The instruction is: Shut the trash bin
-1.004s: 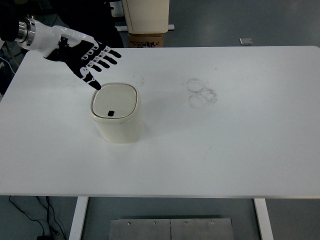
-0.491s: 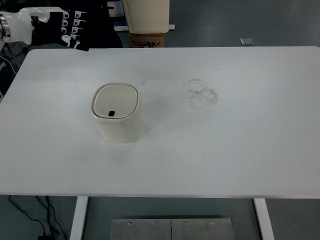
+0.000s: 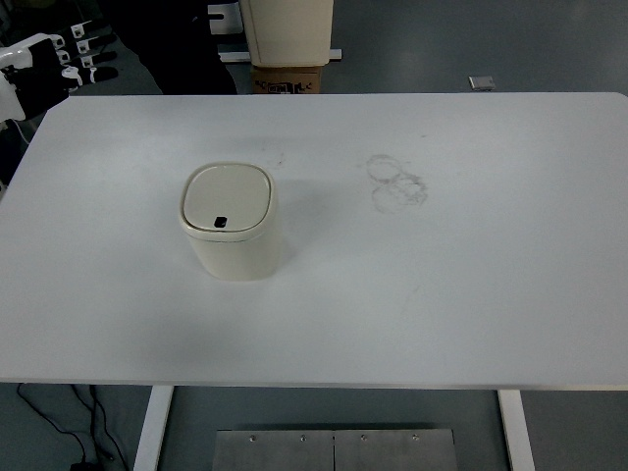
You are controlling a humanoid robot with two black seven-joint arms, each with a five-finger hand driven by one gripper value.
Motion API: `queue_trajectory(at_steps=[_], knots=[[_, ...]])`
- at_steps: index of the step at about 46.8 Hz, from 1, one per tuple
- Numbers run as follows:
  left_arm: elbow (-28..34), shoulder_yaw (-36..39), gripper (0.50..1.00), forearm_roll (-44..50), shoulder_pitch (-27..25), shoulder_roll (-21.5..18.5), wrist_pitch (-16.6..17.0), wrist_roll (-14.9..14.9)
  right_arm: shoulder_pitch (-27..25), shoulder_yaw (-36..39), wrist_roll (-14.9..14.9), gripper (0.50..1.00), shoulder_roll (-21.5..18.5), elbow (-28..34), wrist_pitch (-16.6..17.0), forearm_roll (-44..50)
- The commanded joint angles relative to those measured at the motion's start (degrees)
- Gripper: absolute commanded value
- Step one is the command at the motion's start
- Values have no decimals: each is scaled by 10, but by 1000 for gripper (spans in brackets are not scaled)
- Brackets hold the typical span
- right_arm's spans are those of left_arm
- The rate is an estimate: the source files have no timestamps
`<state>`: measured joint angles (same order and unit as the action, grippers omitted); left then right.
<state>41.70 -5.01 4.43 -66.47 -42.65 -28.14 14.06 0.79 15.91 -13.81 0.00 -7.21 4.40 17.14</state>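
A cream trash bin (image 3: pixel 232 224) stands upright on the left half of the white table (image 3: pixel 442 294). Its lid lies flat and shut, with a small black button near its front edge. My left hand (image 3: pixel 71 57) is at the picture's top left corner, beyond the table's far left edge and well away from the bin. Its fingers are spread and hold nothing. My right hand is out of view.
Faint ring stains (image 3: pixel 395 183) mark the table right of the bin. A cream cabinet on a cardboard box (image 3: pixel 287 39) stands beyond the far edge. A metal plate (image 3: pixel 334 449) lies on the floor below the near edge.
My left hand has pulled back from just above the bin's far left corner, up and left to the picture's corner. The bin has not moved.
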Motion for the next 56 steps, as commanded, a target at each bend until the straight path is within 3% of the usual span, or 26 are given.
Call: queue_trajectory(at_steps=[1,12,31,40,47,56], knots=[[-7,-28,1000,0,29,1,0,17,0,0,0,991,0,0,0,0],[-25,-98,1000,1,107,6,-2,55,0,0,0,991,0,0,0,0],[-60,-239,1000,0,234,20,-6,58,0,0,0,991,0,0,0,0],[-75,-275,1000,0,260,29,-5,60,0,0,0,991,0,0,0,0],[-97,-279,1000,0,267,42,-5,84,0,0,0,991,0,0,0,0],[-98,-279,1000,1,274,42,-5,93,0,0,0,991,0,0,0,0]])
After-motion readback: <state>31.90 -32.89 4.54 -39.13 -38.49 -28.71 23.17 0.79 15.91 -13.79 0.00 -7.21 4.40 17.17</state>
